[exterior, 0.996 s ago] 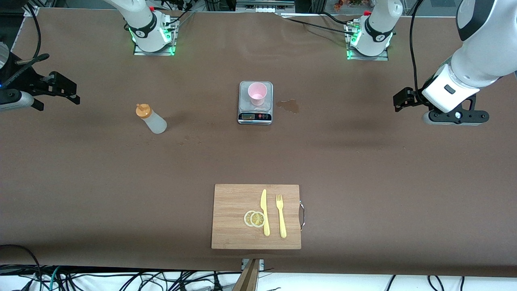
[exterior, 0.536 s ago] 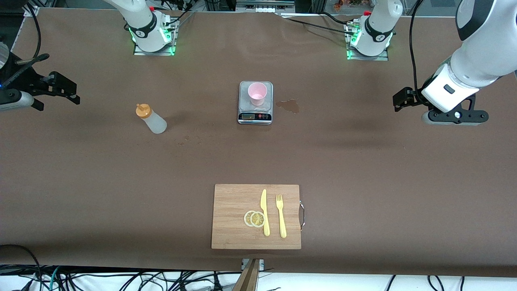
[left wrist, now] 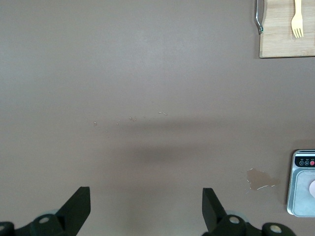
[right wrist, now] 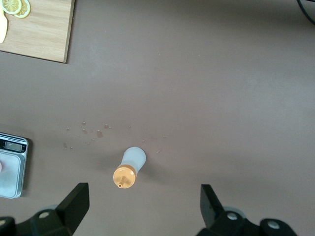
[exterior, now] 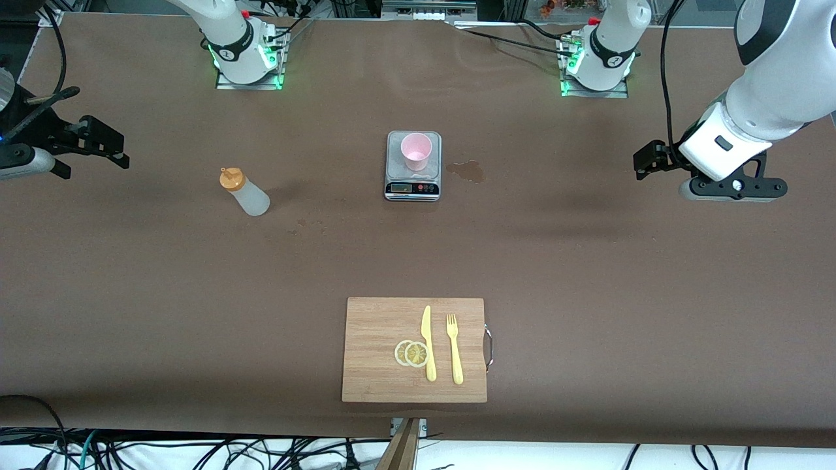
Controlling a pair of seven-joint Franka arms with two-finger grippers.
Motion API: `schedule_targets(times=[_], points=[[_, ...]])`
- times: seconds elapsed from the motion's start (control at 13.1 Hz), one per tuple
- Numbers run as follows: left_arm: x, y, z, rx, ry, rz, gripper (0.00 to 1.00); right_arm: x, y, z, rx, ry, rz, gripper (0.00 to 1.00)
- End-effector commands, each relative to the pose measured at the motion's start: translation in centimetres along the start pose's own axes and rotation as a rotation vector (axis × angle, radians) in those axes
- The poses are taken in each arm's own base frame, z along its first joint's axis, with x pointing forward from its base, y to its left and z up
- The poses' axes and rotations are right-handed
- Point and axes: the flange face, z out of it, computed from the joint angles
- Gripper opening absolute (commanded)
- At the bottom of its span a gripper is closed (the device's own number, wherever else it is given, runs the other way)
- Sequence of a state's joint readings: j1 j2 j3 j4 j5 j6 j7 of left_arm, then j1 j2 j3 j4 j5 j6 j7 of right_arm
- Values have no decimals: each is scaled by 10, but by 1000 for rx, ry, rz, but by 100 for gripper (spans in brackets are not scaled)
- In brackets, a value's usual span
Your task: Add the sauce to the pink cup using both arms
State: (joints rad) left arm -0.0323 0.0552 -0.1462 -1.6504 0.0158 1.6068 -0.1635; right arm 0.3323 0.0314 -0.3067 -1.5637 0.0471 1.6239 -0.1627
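Sauce [exterior: 243, 192] lies on its side on the counter [exterior: 588, 274] toward the right arm's end, pink cup [exterior: 416, 151] sits on a scale [exterior: 413, 188] cut off in both wrist views, and left gripper [exterior: 643, 163] and right gripper [exterior: 108, 145] hang with jaws released, empty.

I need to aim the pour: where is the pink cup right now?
The pink cup stands upright on the small scale mid-table, farther from the front camera than the cutting board, with the sauce toward the right arm's end.
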Motion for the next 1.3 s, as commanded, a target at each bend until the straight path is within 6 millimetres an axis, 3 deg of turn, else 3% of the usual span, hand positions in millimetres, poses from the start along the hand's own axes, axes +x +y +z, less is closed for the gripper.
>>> schedule_targets(times=[0.0, 0.77, 0.92, 1.15, 1.23], points=[[-7, 0, -6, -8, -1, 17, 100, 2, 1, -5, 6, 10, -5, 100], [-7, 2, -6, -11, -1, 18, 100, 0, 0, 0, 10, -13, 12, 100], [-8, 6, -6, -11, -1, 26, 100, 8, -5, 16, 0, -47, -20, 100], [-8, 5, -7, -11, 0, 23, 100, -2, -13, 25, 25, -145, -25, 100], [-8, 6, -7, -11, 0, 24, 100, -3, -22, 37, 29, -197, -41, 100]])
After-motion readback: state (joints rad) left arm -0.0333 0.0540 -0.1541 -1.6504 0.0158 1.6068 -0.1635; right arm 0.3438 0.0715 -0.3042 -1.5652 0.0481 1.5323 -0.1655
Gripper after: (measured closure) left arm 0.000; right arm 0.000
